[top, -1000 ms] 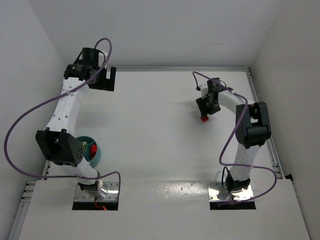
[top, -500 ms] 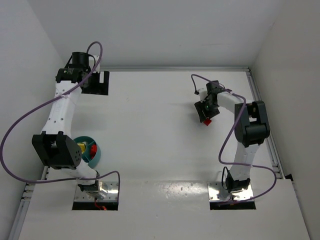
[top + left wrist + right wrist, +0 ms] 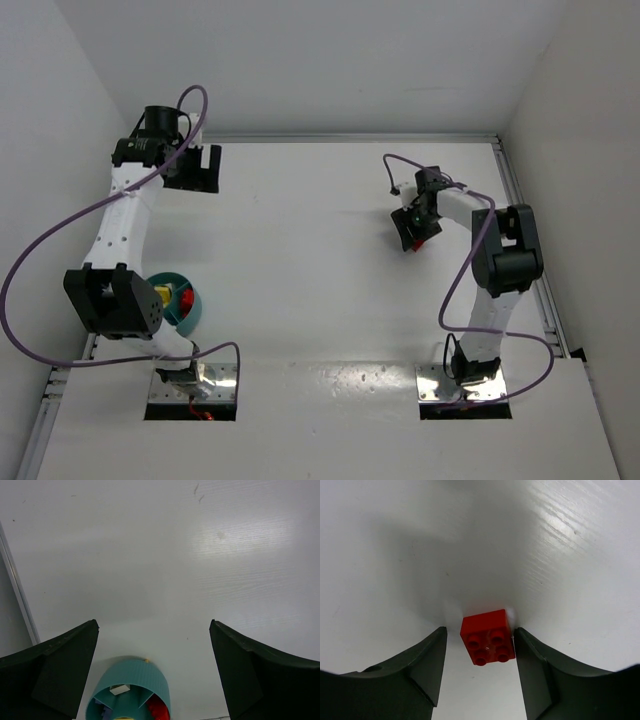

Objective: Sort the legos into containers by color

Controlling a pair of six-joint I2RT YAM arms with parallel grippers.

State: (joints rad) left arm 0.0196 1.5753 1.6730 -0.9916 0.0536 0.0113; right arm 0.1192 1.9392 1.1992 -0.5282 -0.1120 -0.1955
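A red lego [image 3: 487,637] lies studs-up on the white table, between the fingers of my right gripper [image 3: 480,635]. The jaws are open: the right finger is almost against the brick, and a gap shows on its left. From above, the right gripper [image 3: 412,235] hangs at mid right over the red lego [image 3: 423,238]. The teal bowl [image 3: 131,685] holds red legos [image 3: 159,711], blue ones [image 3: 105,712] and a pale piece in its compartments. My left gripper [image 3: 153,625] is wide open and empty, high above and beyond the bowl. It is near the far left corner [image 3: 192,168].
The teal bowl [image 3: 188,308] sits by the left arm's base, partly hidden under its elbow. A tiny yellow speck [image 3: 146,660] lies at the bowl's far rim. A metal rail [image 3: 525,230] runs along the table's right edge, with white walls on three sides.
The left gripper swung a little and is still moving slowly. The right gripper shifted slightly and now straddles the red lego, which earlier showed just beyond its fingers.
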